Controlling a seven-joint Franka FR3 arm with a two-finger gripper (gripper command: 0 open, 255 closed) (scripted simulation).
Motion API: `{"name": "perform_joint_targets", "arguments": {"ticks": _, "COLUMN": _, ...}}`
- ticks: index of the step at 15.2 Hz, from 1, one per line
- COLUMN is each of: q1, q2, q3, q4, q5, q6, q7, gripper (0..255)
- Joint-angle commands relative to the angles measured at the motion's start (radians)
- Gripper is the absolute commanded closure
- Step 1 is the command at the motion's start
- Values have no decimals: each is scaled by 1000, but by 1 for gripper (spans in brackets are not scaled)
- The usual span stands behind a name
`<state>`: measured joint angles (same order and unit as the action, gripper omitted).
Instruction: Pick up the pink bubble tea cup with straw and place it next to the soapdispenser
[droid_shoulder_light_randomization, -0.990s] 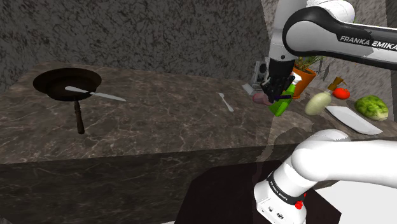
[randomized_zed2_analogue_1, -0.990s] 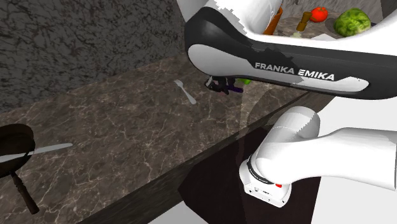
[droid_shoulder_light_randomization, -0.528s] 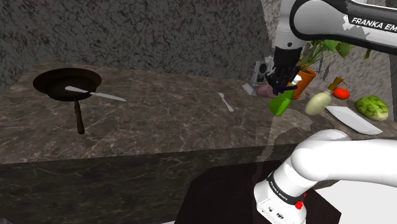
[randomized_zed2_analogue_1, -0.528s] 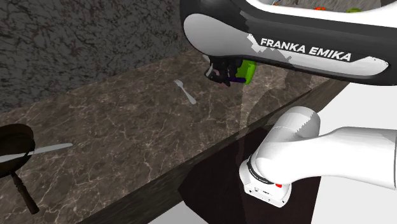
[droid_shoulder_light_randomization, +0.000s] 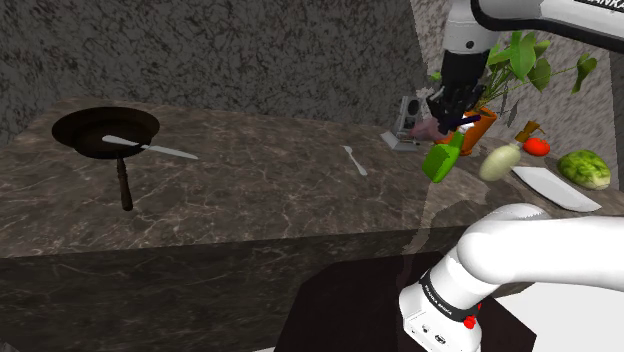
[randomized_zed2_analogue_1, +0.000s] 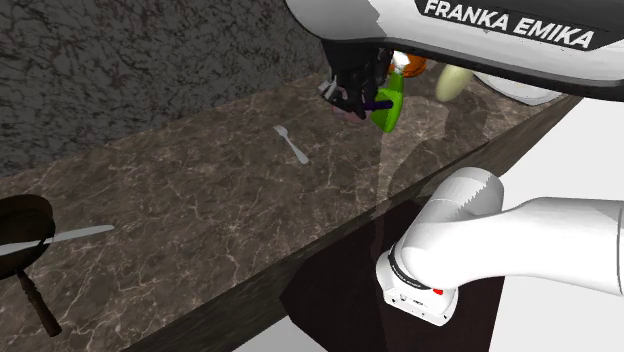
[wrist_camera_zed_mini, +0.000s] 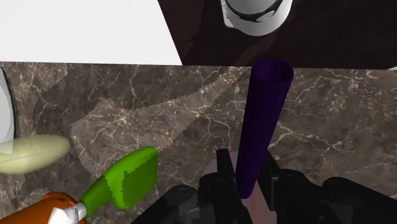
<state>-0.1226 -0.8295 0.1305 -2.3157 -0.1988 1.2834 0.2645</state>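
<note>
The fingers (wrist_camera_zed_mini: 224, 167) clasp the pink cup (droid_shoulder_light_randomization: 427, 128), purple straw (wrist_camera_zed_mini: 261, 127) between them, over the worktop (droid_shoulder_light_randomization: 270, 180) beside the green soap dispenser (droid_shoulder_light_randomization: 441, 160).

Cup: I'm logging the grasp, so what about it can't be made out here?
Cup body, wrist view: mostly hidden by the fingers and straw.
Cup's base, second exterior view: covered by the gripper.
Cup's rim, shoulder view: behind the gripper.
</note>
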Motion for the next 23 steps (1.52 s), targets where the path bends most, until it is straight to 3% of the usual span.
{"name": "perform_joint_targets", "arguments": {"ticks": 1, "q1": -2, "q2": 6, "q3": 0, "q4": 31, "q5": -2, "q6": -23, "q7": -6, "gripper": 255}}
{"name": "perform_joint_targets", "arguments": {"ticks": 13, "q1": -16, "q2": 75, "q3": 4, "q4": 232, "q5": -18, "q6": -152, "q7": -42, "gripper": 255}}
{"name": "perform_joint_targets", "arguments": {"ticks": 23, "q1": -58, "q2": 169, "q3": -213, "q4": 269, "q5": -195, "q6": -26, "q7": -259, "gripper": 255}}
